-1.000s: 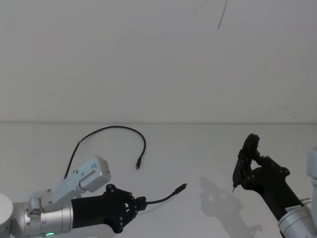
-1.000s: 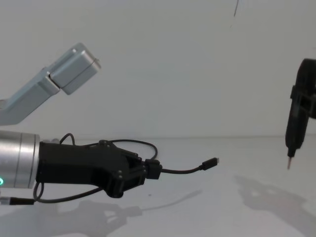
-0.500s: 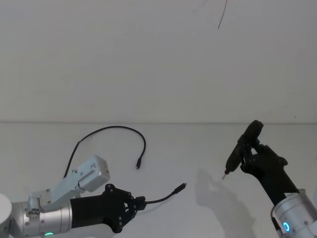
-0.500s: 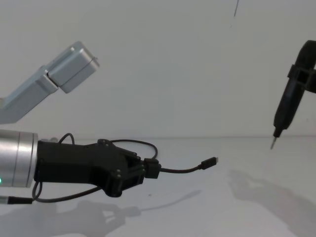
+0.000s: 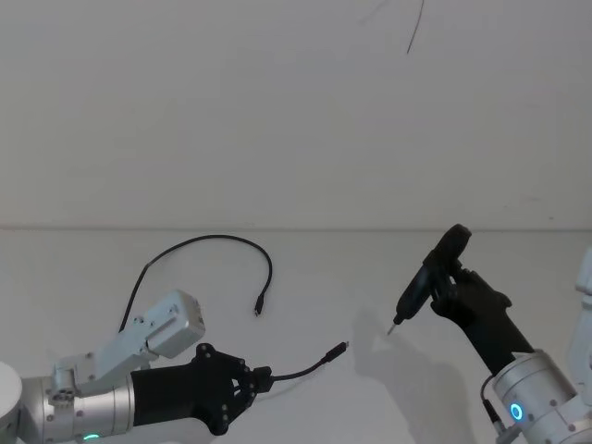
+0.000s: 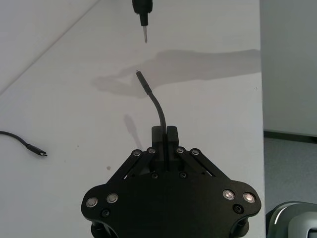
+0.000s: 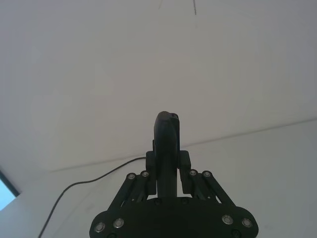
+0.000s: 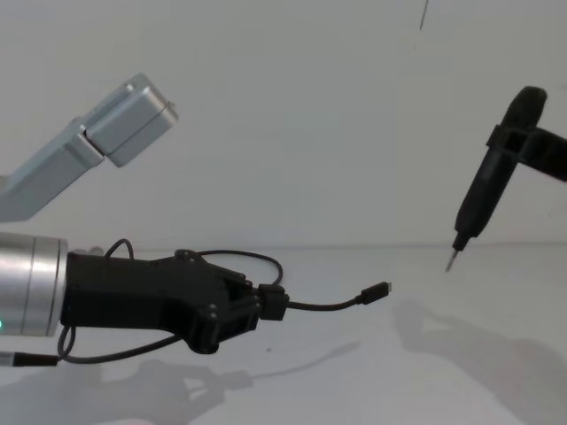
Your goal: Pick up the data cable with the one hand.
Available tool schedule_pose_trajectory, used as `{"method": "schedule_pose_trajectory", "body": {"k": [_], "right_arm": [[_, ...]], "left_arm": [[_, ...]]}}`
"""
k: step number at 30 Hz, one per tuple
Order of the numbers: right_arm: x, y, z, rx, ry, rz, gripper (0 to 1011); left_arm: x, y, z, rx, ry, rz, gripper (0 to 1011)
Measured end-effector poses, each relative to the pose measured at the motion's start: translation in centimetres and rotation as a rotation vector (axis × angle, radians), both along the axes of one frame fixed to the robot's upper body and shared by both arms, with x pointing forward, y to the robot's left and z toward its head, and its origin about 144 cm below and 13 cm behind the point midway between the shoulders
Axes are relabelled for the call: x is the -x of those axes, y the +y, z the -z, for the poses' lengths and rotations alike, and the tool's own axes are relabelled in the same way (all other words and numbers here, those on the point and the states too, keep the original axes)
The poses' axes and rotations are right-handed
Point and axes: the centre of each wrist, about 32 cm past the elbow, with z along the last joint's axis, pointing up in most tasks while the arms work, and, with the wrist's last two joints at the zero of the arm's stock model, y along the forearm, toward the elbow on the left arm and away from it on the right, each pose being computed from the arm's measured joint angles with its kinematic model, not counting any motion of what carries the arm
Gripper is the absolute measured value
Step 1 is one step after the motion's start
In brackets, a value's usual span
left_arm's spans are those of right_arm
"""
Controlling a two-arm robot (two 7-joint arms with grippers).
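Note:
The data cable (image 5: pixel 222 239) is a thin black cord looping over the white table; one plug (image 5: pixel 258 307) lies on the surface. My left gripper (image 5: pixel 262 377) is shut on the cable near its other end, and a short stretch with the plug (image 8: pixel 379 289) sticks out beyond the fingers, held above the table. The left wrist view has the cable (image 6: pixel 157 106) rising from the shut jaws. My right gripper (image 5: pixel 446 280) is shut on a rigid black stick tool (image 8: pixel 479 193). Its pale tip (image 5: pixel 393 325) points down to the right of the held plug, apart from it.
The white table (image 5: pixel 370 268) meets a plain white wall behind it. The tool's shadow (image 5: pixel 407 370) falls on the table at the right. Bare surface lies between the two arms and at the far side.
My right arm has swung the stick tool left and tilted it, bringing its tip closer to the held plug. The left gripper and the cable have stayed still.

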Motion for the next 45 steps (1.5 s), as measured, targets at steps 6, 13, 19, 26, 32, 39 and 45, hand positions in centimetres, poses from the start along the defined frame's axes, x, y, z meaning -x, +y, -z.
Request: {"method": "schedule_pose_trajectory", "body": {"k": [6,13,19,26,32,39,45], "right_arm": [[-0.3,0.2,0.2,-0.017,0.013,-0.023,269],[-0.4,0.5,0.5,-0.029,0.025,-0.046,269],[-0.4,0.7,0.6,-0.039,0.034,-0.058,269],[-0.3,0.9,0.7,-0.052,0.042,-0.072,269],[-0.3,1.1,0.9,-0.057,0.050,-0.082,269],[-0.3,1.3,1.1,-0.055,0.060,-0.094,269],[-0.5,1.5,1.3,-0.050,0.066,-0.099,269]], "left_arm": [[0.0,0.0,0.0,0.000,0.000,0.000,43],[0.0,0.0,0.0,-0.001,-0.001,0.000,43],[0.0,0.0,0.0,-0.001,-0.001,0.000,43],[0.0,0.0,0.0,-0.001,-0.001,0.000,43],[0.0,0.0,0.0,-0.001,-0.001,0.000,43],[0.0,0.0,0.0,-0.001,-0.001,0.000,43],[0.0,0.0,0.0,-0.001,-0.001,0.000,43]]}}
